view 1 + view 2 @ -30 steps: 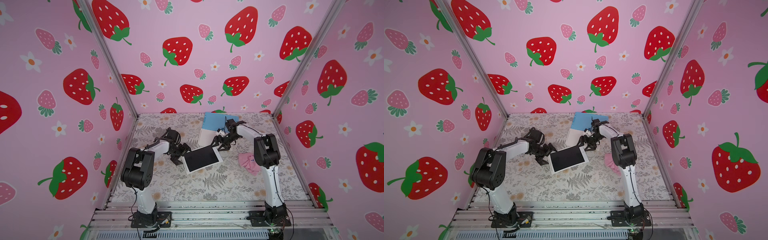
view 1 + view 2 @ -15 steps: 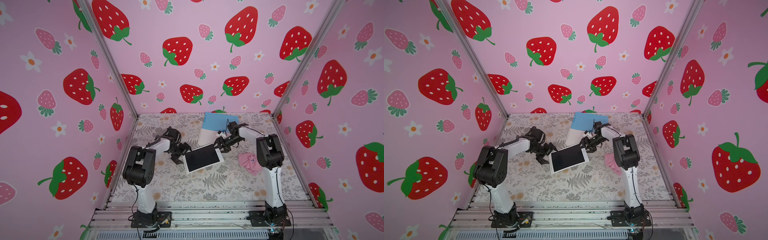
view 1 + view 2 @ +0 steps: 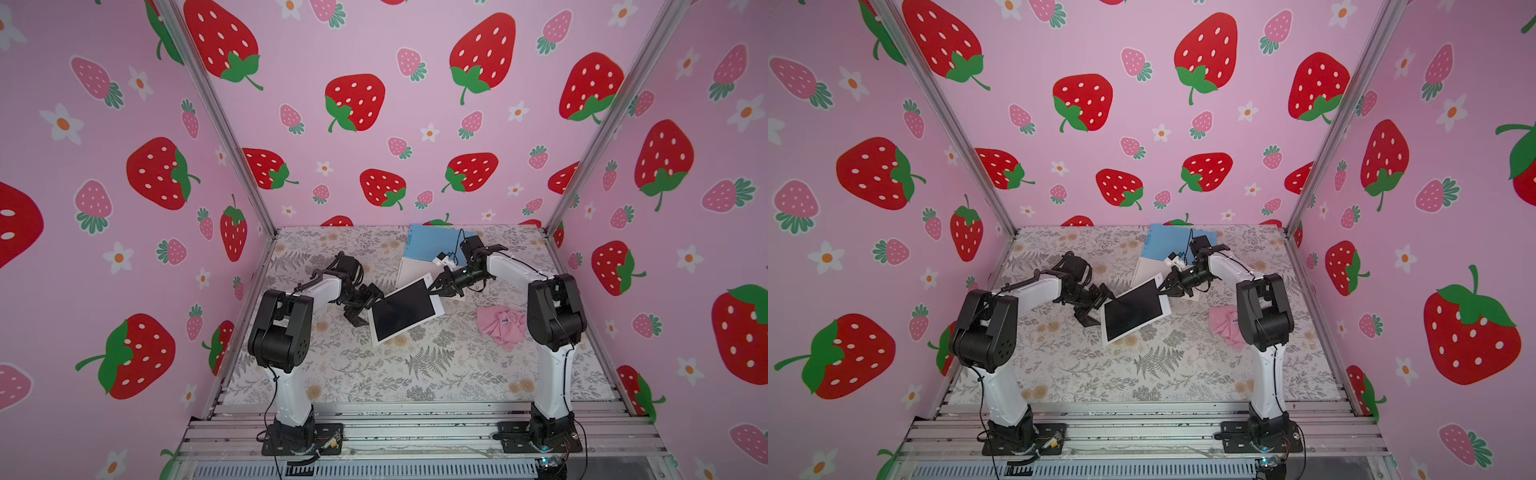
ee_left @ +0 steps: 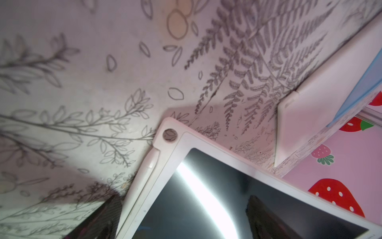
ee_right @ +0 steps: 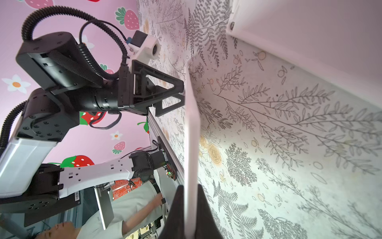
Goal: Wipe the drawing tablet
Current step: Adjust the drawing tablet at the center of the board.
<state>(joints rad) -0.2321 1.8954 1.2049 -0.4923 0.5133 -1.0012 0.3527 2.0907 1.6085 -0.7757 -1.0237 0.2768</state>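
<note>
Reaching right tool [image 3: 434, 289] pinching drawing tablet [image 3: 402, 311]

I see both my arms reaching inward over the table from their bases at the near rail, elbows bent, forearms stretched low toward the middle. My left gripper [image 3: 365, 301] has its jaws spread wide, pointing toward the right arm. My right gripper [image 3: 436, 286] points back toward the left one, jaws pinched tight on the edge of the tablet [image 3: 401, 309]; in the right wrist view both dark fingers [image 5: 177, 207] press the thin white edge between them. The two grippers sit near each other, not touching.
</note>
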